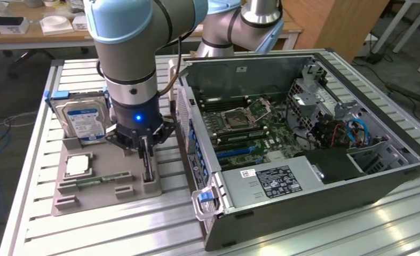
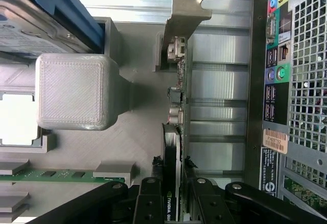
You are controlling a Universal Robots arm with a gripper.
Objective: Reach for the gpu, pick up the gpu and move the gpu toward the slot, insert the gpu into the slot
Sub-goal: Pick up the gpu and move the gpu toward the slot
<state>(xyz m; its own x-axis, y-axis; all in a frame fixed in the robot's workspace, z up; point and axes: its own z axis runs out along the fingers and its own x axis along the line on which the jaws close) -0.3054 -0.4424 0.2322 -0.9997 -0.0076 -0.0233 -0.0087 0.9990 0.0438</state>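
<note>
The gpu (image 1: pixel 147 169) stands on its long edge in a grey holder tray (image 1: pixel 103 200), to the exterior view's left of the open computer case (image 1: pixel 302 160). In the wrist view the gpu (image 2: pixel 176 106) is a thin dark card seen edge-on, with its silver bracket (image 2: pixel 186 9) at the far end. My gripper (image 1: pixel 145 154) reaches straight down over it. Its black fingers (image 2: pixel 153 193) sit against both faces of the card near one end, so the gripper (image 2: pixel 172 183) is shut on it. The card still rests in the tray. Blue expansion slots (image 1: pixel 232 152) lie on the motherboard inside the case.
On the same tray are a hard drive (image 1: pixel 81 120) with a blue label, a green memory stick (image 1: pixel 103 180) and a square processor (image 1: pixel 78 165). A grey printed block (image 2: pixel 71 91) stands close beside the card. The case's rear panel (image 2: pixel 286 106) stands a little way from the tray.
</note>
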